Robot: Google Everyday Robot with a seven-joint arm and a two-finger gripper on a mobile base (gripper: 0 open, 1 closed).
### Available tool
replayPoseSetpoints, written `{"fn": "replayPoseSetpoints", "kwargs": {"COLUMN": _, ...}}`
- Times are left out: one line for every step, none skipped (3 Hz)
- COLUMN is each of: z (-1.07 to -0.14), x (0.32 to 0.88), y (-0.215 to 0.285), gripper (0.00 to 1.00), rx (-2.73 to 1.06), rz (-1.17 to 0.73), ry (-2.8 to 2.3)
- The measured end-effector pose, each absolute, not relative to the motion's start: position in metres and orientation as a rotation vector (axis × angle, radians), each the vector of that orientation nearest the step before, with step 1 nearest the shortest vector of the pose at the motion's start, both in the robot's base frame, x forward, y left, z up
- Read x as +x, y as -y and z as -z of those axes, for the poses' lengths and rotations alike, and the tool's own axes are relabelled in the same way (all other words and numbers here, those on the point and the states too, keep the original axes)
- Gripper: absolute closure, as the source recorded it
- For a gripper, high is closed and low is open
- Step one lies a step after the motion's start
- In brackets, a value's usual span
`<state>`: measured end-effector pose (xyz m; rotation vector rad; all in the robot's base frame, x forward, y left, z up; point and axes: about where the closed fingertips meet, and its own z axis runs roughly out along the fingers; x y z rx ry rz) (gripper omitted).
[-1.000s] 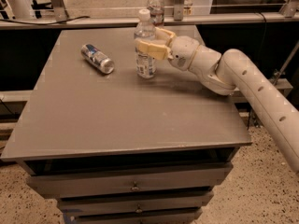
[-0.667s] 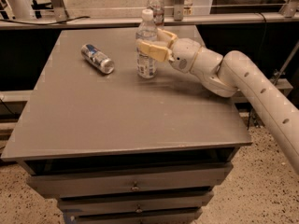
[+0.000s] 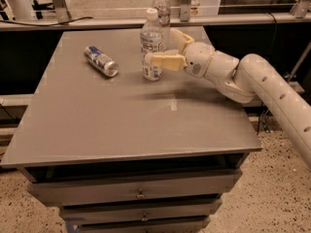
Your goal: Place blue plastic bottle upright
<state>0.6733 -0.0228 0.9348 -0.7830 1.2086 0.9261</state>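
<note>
The blue plastic bottle (image 3: 151, 39) stands upright on the worktop (image 3: 121, 125). The gripper (image 3: 160, 46), at its three o'clock, straddles it with jaws spread.

Blue plastic bottle (image 3: 152, 47) was clear, white cap, white-and-pale-blue printed label. Cream tool (image 3: 161, 45) sat against it. Desk (image 3: 121, 115) grey.

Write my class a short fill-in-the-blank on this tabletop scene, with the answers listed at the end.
The blue plastic bottle stands ____ on the table. The end effector is at that bottle, its arm entering from the picture's ____ edge. The silver-and-blue can lies on its ____. The slimmer bottle stands ____ the blue plastic bottle, nearer the far edge.
Missing words: upright; right; side; behind.
</note>
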Motion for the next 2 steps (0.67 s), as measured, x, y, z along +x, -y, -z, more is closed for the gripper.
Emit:
{"fn": "replayPoseSetpoints", "kwargs": {"z": -0.938, "x": 0.657, "y": 0.036, "gripper": 0.0, "rx": -0.816, "rz": -0.908, "ry": -1.235}}
{"fn": "replayPoseSetpoints", "kwargs": {"z": -0.941, "x": 0.63, "y": 0.062, "gripper": 0.0, "rx": -0.883, "rz": -0.864, "ry": -1.295}}
